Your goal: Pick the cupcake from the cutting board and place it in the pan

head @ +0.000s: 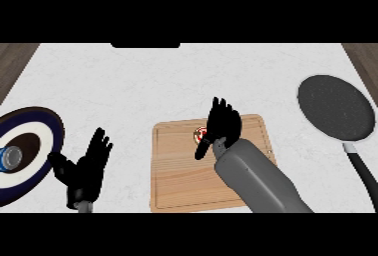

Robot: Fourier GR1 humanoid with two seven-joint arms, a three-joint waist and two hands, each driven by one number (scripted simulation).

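Observation:
A wooden cutting board lies at the centre of the counter. The cupcake, showing red and white, sits near the board's far edge. My right hand hovers over the board just right of the cupcake, fingers straight and pointing away, thumb down beside it, partly hiding it. The dark grey pan lies at the right with its black handle pointing toward me. My left hand rests open at the lower left, fingers up.
A blue and white plate with a dark centre sits at the left edge, carrying a small blue and grey object. A dark object shows at the counter's far edge. Wooden surfaces flank the white counter's far corners.

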